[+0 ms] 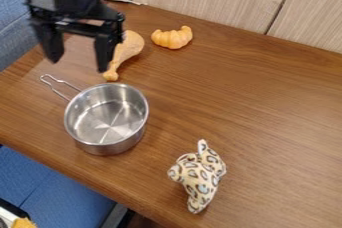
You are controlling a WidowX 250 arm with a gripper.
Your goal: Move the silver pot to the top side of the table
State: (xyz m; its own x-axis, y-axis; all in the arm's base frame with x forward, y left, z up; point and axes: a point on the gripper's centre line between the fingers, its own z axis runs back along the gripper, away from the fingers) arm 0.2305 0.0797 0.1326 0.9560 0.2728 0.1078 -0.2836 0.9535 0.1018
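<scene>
- gripper (77, 65) upper left, fingers wide apart, nothing held
- silver pot (107, 117) upright on table (260, 107), left part, handle toward upper left
- toy drumstick (128, 49) beside croissant (172, 38), both above pot in view
- spotted toy (202, 177) lower right of pot

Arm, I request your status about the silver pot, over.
Gripper open, holding nothing. Silver pot upright on table, not yet at top side. Toy drumstick beyond it, possibly in the way.

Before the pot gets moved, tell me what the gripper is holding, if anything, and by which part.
Nothing is held: the gripper hangs open, and the silver pot rests on the table.
</scene>
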